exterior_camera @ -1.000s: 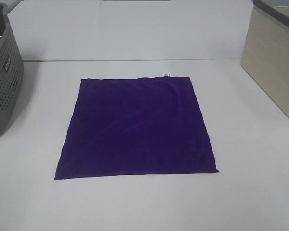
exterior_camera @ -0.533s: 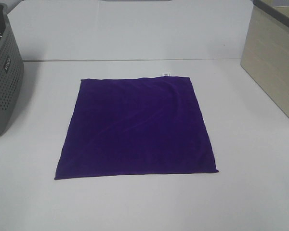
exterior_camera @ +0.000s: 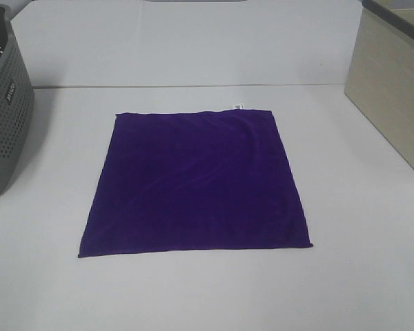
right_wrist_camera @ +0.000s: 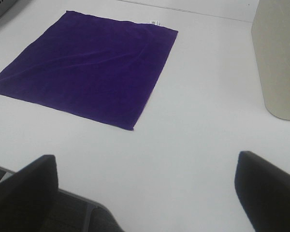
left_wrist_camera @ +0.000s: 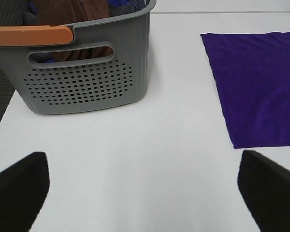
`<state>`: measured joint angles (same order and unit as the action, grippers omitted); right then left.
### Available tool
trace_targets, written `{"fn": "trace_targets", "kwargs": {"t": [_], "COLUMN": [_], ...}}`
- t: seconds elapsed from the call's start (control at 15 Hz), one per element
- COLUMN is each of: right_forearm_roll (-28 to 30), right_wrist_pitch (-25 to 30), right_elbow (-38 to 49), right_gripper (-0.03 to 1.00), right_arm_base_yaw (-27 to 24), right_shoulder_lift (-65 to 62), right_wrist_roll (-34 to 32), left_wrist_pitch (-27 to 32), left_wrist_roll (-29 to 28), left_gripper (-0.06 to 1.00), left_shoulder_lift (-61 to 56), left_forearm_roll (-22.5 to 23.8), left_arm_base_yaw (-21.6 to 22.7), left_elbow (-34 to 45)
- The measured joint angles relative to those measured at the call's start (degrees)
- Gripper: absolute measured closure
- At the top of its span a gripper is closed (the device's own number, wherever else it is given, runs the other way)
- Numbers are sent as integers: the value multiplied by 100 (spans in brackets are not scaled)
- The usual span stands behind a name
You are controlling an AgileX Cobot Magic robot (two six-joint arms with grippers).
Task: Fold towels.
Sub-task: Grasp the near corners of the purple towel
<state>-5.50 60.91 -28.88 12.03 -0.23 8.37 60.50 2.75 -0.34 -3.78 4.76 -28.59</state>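
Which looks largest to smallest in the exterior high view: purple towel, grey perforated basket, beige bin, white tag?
1. purple towel, largest.
2. beige bin and grey perforated basket: both cut off by the frame, visible parts look alike, so unranked.
3. white tag on the towel's far edge, smallest.

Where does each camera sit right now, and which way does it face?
Exterior high: mounted high off the arms, looking down on the flat purple towel, grey basket to its left, beige box to its right; no robot parts show.
Left wrist: on the left arm, facing the grey basket and two towel corners; the open left tool shows.
Right wrist: on the right arm, facing the towel and beige box; the open right tool shows.
Shared: all three see the towel.
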Motion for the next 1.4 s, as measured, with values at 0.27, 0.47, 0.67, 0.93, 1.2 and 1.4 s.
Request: {"fn": "trace_targets", "kwargs": {"t": [0.27,0.47,0.67,0.93,1.2,1.4], "right_forearm_roll": [0,0,0,0,0,0], "right_wrist_pitch": [0,0,0,0,-11,23], "right_elbow": [0,0,0,0,0,-418], "right_gripper": [0,0,0,0,0,0], "right_arm_base_yaw": [0,0,0,0,0,0], "right_shoulder_lift": [0,0,0,0,0,796], "right_wrist_roll": [0,0,0,0,0,-487], "left_wrist_pitch": [0,0,0,0,0,166], "left_wrist_roll": [0,0,0,0,0,46], "left_gripper": [-4,-3,-3,-3,-3,-3], "left_shoulder_lift": [0,0,0,0,0,241], "left_forearm_roll": [0,0,0,0,0,0], "left_arm_base_yaw": [0,0,0,0,0,0], "left_elbow": [0,0,0,0,0,-166]}}
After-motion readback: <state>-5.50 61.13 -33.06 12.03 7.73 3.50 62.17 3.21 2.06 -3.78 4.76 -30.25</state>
